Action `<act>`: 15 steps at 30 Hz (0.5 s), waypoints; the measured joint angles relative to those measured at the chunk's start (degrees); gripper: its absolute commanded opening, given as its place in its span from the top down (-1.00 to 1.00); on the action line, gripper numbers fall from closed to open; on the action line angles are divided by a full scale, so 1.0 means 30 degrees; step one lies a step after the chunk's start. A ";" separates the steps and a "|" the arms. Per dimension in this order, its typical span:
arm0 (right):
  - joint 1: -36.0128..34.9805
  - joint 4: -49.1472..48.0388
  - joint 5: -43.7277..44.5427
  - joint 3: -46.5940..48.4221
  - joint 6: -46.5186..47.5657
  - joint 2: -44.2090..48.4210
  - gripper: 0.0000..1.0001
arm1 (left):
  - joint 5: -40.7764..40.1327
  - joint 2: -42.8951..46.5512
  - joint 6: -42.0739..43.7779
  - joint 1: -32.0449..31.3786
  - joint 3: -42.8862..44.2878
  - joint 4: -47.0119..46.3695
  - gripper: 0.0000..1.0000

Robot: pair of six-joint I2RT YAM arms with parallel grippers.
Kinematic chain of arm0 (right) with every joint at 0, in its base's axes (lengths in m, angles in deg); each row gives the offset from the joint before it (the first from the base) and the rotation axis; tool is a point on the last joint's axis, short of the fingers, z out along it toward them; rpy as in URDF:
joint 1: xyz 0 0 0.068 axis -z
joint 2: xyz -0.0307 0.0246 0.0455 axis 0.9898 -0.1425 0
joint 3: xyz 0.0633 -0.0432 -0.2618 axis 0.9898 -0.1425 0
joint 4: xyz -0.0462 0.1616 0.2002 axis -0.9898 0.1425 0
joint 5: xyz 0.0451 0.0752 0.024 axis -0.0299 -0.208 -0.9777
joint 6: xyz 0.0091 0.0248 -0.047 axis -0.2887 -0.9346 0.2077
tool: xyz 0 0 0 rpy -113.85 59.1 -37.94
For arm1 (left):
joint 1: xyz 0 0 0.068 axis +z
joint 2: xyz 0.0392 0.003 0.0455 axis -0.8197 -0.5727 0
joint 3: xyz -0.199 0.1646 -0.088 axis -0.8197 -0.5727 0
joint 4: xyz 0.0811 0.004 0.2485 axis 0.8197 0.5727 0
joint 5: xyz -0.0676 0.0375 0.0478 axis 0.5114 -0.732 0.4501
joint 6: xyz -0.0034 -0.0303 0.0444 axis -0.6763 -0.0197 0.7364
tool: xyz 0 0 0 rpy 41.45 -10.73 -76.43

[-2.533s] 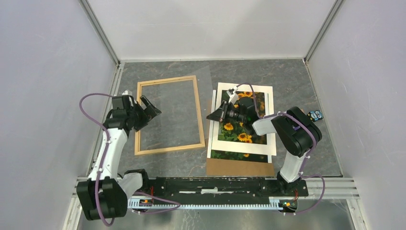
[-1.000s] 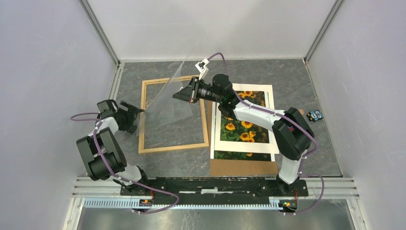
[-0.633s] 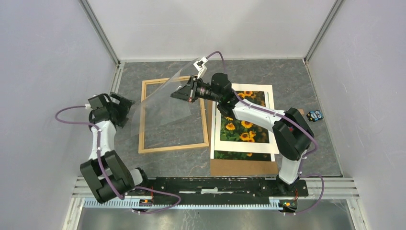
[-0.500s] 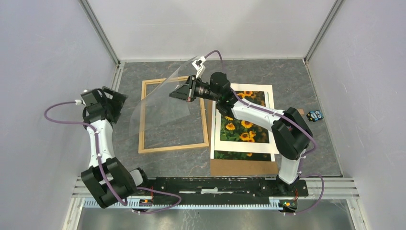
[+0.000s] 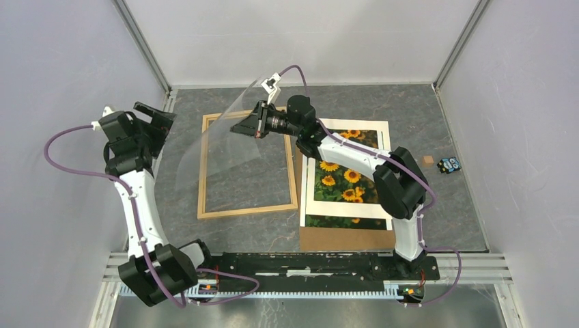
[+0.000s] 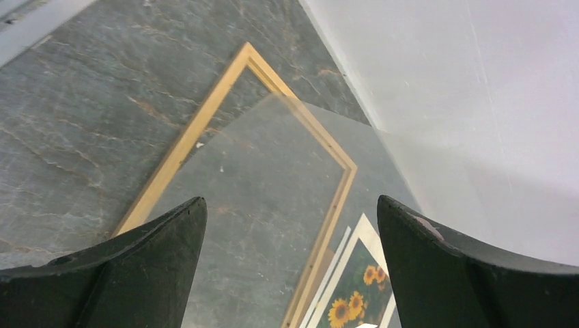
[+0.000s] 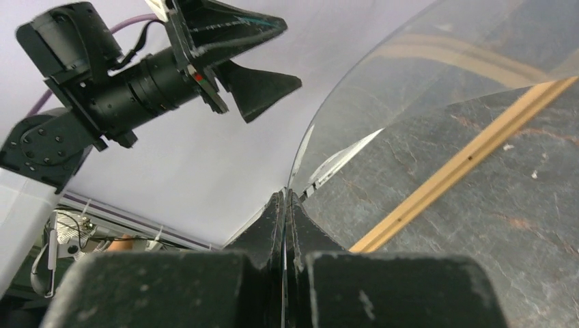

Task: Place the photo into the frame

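Note:
The light-wood frame lies flat on the dark table, left of centre. The sunflower photo lies to its right under a white mat, its bottom edge poking out. My right gripper hovers over the frame's far part, shut on the edge of a clear bent sheet that arcs up above the frame. The right wrist view shows the jaws pinching the sheet. My left gripper is raised by the left wall, open and empty; its wrist view looks down between the fingertips at the frame.
A brown board sticks out under the mat and photo at the near side. A small blue object and a tiny brown cube sit by the right wall. Grey walls close in the table on three sides.
My left arm has lifted and swung back toward the left wall, staying open. My right gripper has carried the clear sheet further left and back, raising it off the frame.

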 measured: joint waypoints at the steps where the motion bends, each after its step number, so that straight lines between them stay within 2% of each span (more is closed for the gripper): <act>1: -0.0029 0.0233 0.0000 0.0262 0.0022 -0.0007 1.00 | 0.0153 0.0102 0.0007 -0.0058 0.0000 0.0000 -1.00; 8: -0.0226 -0.0153 0.0007 0.1719 -0.0095 -0.0525 1.00 | 0.0889 0.0481 0.0015 -0.1056 0.0080 0.0000 -1.00; 15: -0.0233 -0.1086 0.0007 0.0976 -0.0765 -0.2368 1.00 | 0.0838 0.0984 0.0029 -0.1719 0.0015 -0.0160 -1.00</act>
